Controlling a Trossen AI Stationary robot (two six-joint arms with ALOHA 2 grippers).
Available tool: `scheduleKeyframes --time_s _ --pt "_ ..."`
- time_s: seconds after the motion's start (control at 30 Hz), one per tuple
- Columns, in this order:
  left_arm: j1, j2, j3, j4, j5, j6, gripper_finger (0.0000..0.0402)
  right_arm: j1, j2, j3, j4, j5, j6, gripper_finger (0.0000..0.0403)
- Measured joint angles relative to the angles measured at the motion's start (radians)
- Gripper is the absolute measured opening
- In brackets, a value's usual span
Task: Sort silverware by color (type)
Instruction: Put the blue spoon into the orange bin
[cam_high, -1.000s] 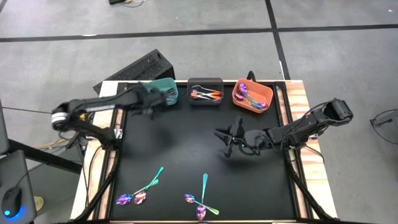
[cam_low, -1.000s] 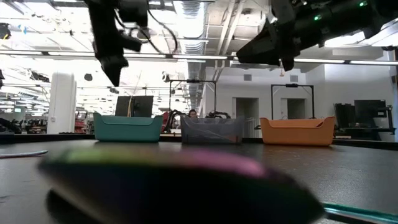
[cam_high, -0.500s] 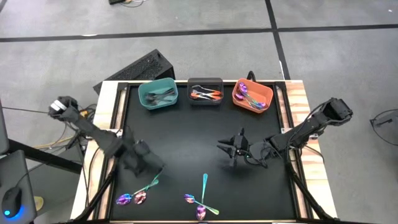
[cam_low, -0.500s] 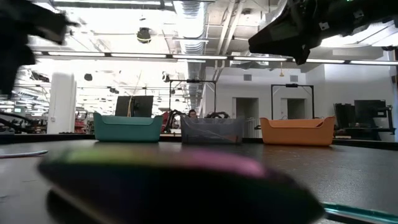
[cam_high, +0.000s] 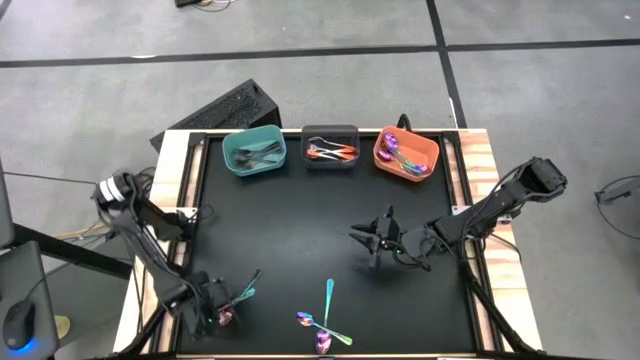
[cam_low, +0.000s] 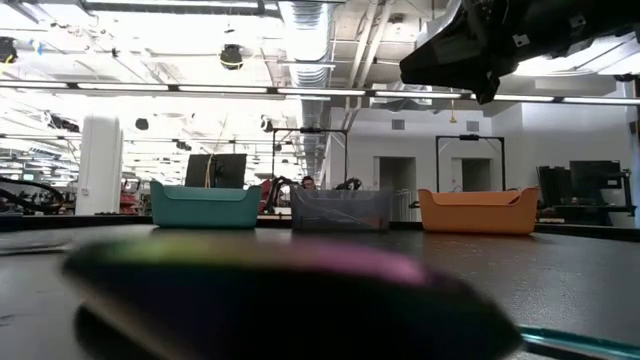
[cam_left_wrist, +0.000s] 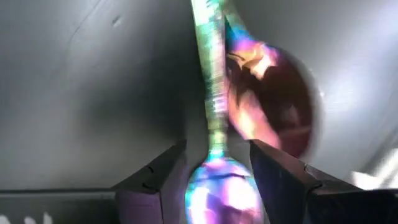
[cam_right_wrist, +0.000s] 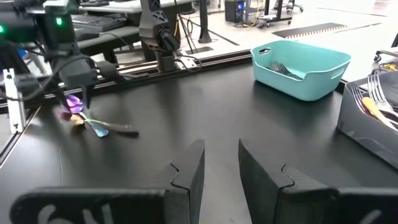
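Iridescent purple-teal spoons lie flat at the table's near edge: a pair near the left corner (cam_high: 240, 293) and a few more near the middle (cam_high: 325, 318). My left gripper (cam_high: 208, 305) is low over the left pair, open, with one spoon's bowl (cam_left_wrist: 217, 193) between its fingers and a second spoon (cam_left_wrist: 273, 106) beside it. My right gripper (cam_high: 375, 240) waits open above the table's middle right, touching nothing. One spoon's bowl (cam_low: 280, 290) fills the low view's foreground. My left gripper comes from above with one finger (cam_left_wrist: 158, 183) on each side of the iridescent spoon's bowl, which lies on the table. Its handle (cam_left_wrist: 208, 62) runs away from the fingers. Whether the fingers touch the spoon, I cannot tell.
Along the far edge stand three bins: a teal bin (cam_high: 253, 150) with dark grey pieces, a dark grey bin (cam_high: 330, 147) with orange-handled pieces, and an orange bin (cam_high: 405, 155) with iridescent pieces. Bare black mat (cam_high: 290, 220) lies between the bins and the spoons.
My left arm has swung from the teal bin at the far edge across to the table's near left corner and come down over the pair of spoons. My right gripper moved slightly toward the near edge, then held still. No spoon has moved.
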Motion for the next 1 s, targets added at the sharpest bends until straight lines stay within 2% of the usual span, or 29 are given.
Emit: scheduleKeyframes --time_s 0.2,0.43,0.53,0.7,0.73,0.93,1.0 --pt "0.001 0.076 0.008 -0.035 0.018 0.013 0.0162 -0.001 0.000 0.000 0.008 0.000 0.000 0.0118" --pt "0.029 0.078 0.007 -0.067 0.001 0.105 0.0154 -0.001 0.000 0.000 0.009 0.003 0.000 0.0118" --pt "0.044 0.079 0.006 -0.105 -0.015 0.132 0.0123 -0.001 0.000 0.000 0.008 0.003 0.008 0.0118" --pt "0.072 0.079 0.005 -0.135 -0.026 0.189 0.0023 -0.001 0.000 0.000 0.008 0.003 0.010 0.0118" --pt "0.081 0.080 0.005 -0.139 -0.027 0.198 0.0013 -0.001 0.000 0.000 0.008 0.003 0.010 0.0118" --pt "0.145 0.081 0.008 -0.168 -0.036 0.314 0.0006 -0.001 0.000 0.000 0.008 0.003 0.010 0.0118" --pt "0.171 0.085 0.032 -0.223 -0.077 0.360 0.0003 0.000 0.000 0.000 0.008 0.003 0.010 0.0118"
